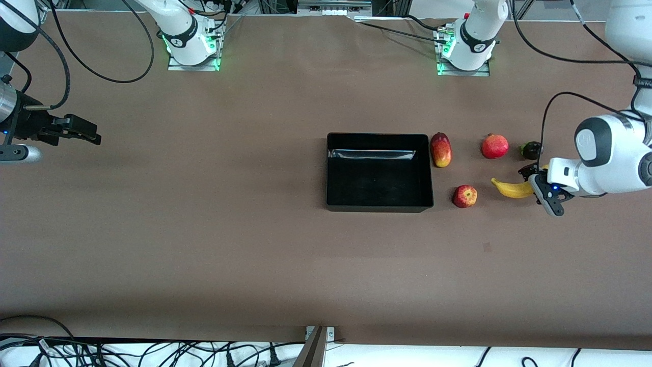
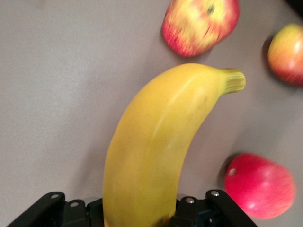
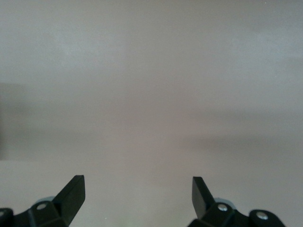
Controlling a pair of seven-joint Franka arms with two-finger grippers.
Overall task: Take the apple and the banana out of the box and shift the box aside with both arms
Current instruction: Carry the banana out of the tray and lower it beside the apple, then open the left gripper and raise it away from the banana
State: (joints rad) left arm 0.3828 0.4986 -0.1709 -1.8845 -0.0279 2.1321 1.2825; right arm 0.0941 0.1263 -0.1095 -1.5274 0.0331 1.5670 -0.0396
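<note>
The brown desk (image 1: 204,229) carries the black box (image 1: 379,172), well apart from both grippers. The right gripper (image 1: 84,131) hangs over bare desk at its own arm's end, waiting, fingers (image 3: 71,194) spread wide with nothing between them. The left gripper (image 1: 540,184) has its fingers closed around one end of the banana (image 1: 512,188). The apple (image 1: 464,196) lies just past the banana's free tip.

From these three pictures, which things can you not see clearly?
- Banana: in the left wrist view its lower end is cut off by the picture's edge; in the front view the left gripper covers only that end.
- Dark fruit: too small in the front view to name.
- Right gripper: its fingertips show; the picture's edge cuts off its body.
</note>
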